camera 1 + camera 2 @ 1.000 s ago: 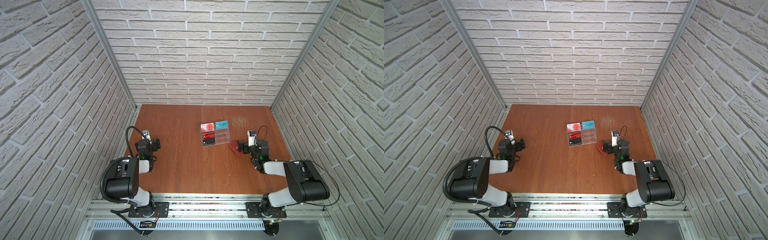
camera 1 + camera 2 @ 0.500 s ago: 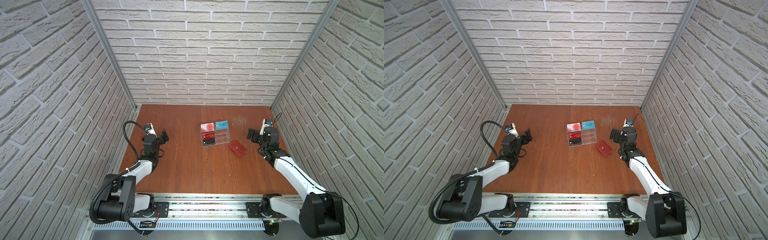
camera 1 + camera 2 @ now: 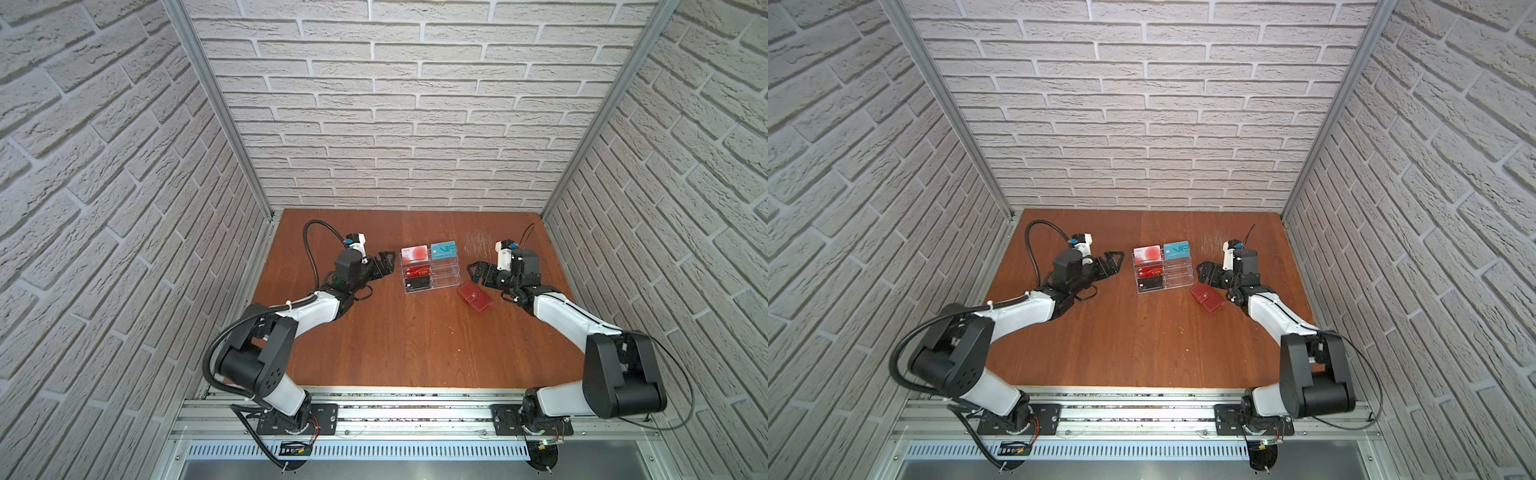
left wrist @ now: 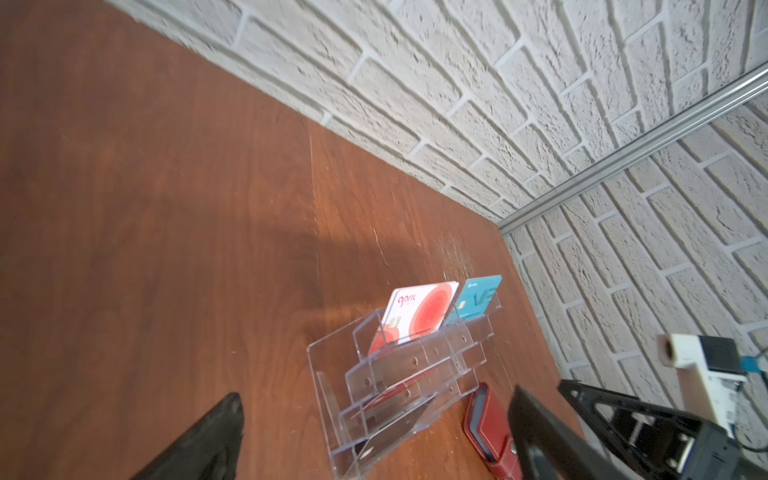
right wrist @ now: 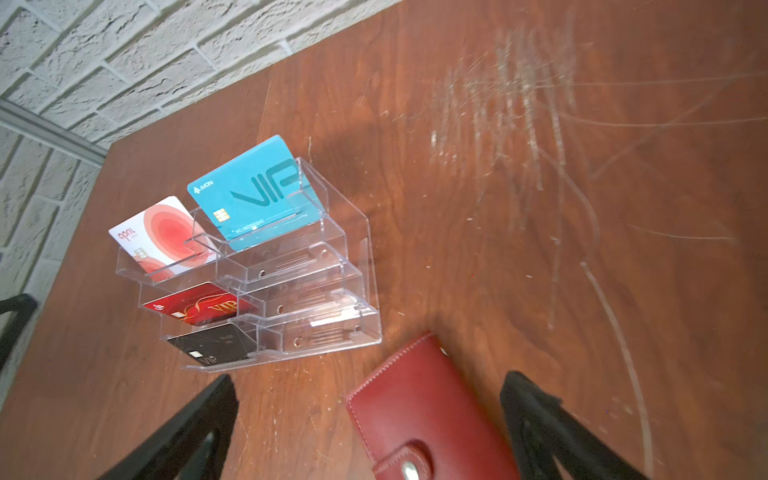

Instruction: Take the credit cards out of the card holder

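Note:
The card holder (image 3: 475, 302) (image 3: 1207, 300) is a small red wallet lying flat on the table, snapped shut by its tab. Any credit cards inside it are hidden. My right gripper (image 3: 472, 271) (image 3: 1203, 269) hovers open over the holder. In the right wrist view the holder (image 5: 428, 415) lies between and below the spread fingers of that gripper (image 5: 369, 386), apart from them. My left gripper (image 3: 386, 268) (image 3: 1115, 264) is open and empty, left of the clear stand. The left wrist view shows the holder (image 4: 488, 432) past the stand, beyond the left gripper (image 4: 376, 415).
A clear acrylic tiered stand (image 3: 430, 270) (image 3: 1163, 269) (image 5: 291, 282) sits at mid-table between the grippers. It holds a pink-and-white card, a teal VIP card, a red card and a black card. Brick walls close in the back and both sides.
Both arms have unfolded from near the front rail and reached toward mid-table. The grippers now face each other across the stand and the holder. Both stayed open.

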Robot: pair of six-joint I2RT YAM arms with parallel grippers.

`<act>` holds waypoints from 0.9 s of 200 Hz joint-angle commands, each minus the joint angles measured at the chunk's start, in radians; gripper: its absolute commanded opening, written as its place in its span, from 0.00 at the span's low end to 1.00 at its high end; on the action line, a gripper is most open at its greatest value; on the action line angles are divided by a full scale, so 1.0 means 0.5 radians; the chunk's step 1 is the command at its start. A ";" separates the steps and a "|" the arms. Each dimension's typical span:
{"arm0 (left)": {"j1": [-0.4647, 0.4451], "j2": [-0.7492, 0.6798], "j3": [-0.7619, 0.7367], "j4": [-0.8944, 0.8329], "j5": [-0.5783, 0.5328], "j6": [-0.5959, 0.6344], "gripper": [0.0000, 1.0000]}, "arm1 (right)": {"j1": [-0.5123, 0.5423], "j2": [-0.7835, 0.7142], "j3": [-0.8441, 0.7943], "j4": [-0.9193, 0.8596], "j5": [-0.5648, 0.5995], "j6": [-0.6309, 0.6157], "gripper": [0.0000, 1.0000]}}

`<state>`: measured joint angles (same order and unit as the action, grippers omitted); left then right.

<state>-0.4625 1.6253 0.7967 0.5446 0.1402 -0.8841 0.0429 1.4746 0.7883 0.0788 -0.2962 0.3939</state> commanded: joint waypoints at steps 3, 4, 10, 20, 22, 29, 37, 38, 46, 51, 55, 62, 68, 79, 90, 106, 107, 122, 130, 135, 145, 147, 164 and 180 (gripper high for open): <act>-0.035 0.206 0.077 0.160 0.148 -0.220 0.98 | 0.075 0.180 0.135 0.305 -0.242 0.065 1.00; -0.036 0.213 0.082 0.163 0.150 -0.221 0.98 | 0.077 0.191 0.140 0.310 -0.244 0.065 1.00; -0.047 0.245 0.102 0.169 0.152 -0.236 0.98 | 0.093 0.243 0.160 0.345 -0.261 0.072 1.00; -0.067 0.284 0.124 0.175 0.152 -0.250 0.98 | 0.116 0.324 0.196 0.390 -0.275 0.078 1.00; -0.072 0.292 0.129 0.177 0.154 -0.249 0.98 | 0.121 0.341 0.202 0.398 -0.279 0.080 1.00; -0.080 0.314 0.141 0.176 0.155 -0.249 0.98 | 0.137 0.390 0.224 0.425 -0.291 0.089 1.00; -0.090 0.330 0.152 0.172 0.158 -0.253 0.98 | 0.154 0.437 0.241 0.455 -0.297 0.092 1.00; -0.090 0.331 0.152 0.170 0.158 -0.253 0.98 | 0.155 0.443 0.242 0.459 -0.297 0.092 1.00; -0.096 0.339 0.156 0.176 0.163 -0.256 0.98 | 0.167 0.480 0.252 0.486 -0.295 0.095 1.00; -0.099 0.346 0.156 0.175 0.164 -0.257 0.98 | 0.174 0.502 0.258 0.498 -0.294 0.097 1.00; -0.102 0.347 0.155 0.172 0.164 -0.256 0.98 | 0.180 0.517 0.265 0.502 -0.295 0.097 1.00; -0.106 0.355 0.153 0.169 0.164 -0.253 0.98 | 0.184 0.546 0.274 0.516 -0.297 0.102 1.00; -0.110 0.364 0.149 0.171 0.165 -0.255 0.98 | 0.187 0.566 0.278 0.533 -0.303 0.110 1.00; -0.114 0.381 0.149 0.172 0.172 -0.256 0.98 | 0.198 0.603 0.285 0.551 -0.311 0.117 1.00; -0.115 0.395 0.147 0.175 0.188 -0.258 0.98 | 0.210 0.630 0.290 0.565 -0.304 0.123 1.00; -0.110 0.389 0.127 0.178 0.189 -0.255 0.98 | 0.237 0.656 0.295 0.585 -0.308 0.135 1.00; -0.111 0.388 0.126 0.178 0.189 -0.254 0.98 | 0.238 0.658 0.298 0.585 -0.306 0.135 1.00; -0.093 0.362 0.100 0.170 0.180 -0.251 0.98 | 0.277 0.672 0.316 0.573 -0.293 0.139 1.00; -0.079 0.347 0.081 0.169 0.180 -0.253 0.98 | 0.298 0.679 0.325 0.568 -0.284 0.145 1.00; -0.066 0.339 0.072 0.169 0.185 -0.254 0.98 | 0.314 0.680 0.334 0.561 -0.275 0.151 1.00; -0.041 0.319 0.047 0.169 0.195 -0.259 0.98 | 0.341 0.687 0.346 0.556 -0.262 0.167 1.00; -0.030 0.316 0.042 0.169 0.196 -0.263 0.98 | 0.349 0.689 0.349 0.559 -0.261 0.171 1.00; 0.037 0.274 -0.009 0.175 0.227 -0.290 0.98 | 0.402 0.689 0.369 0.544 -0.224 0.199 1.00; 0.099 0.233 -0.056 0.158 0.250 -0.297 0.98 | 0.457 0.700 0.411 0.489 -0.162 0.234 1.00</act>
<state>-0.4583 1.7973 0.8047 0.5877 0.2443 -1.0191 0.2340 1.8206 0.9550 0.3080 -0.4103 0.4774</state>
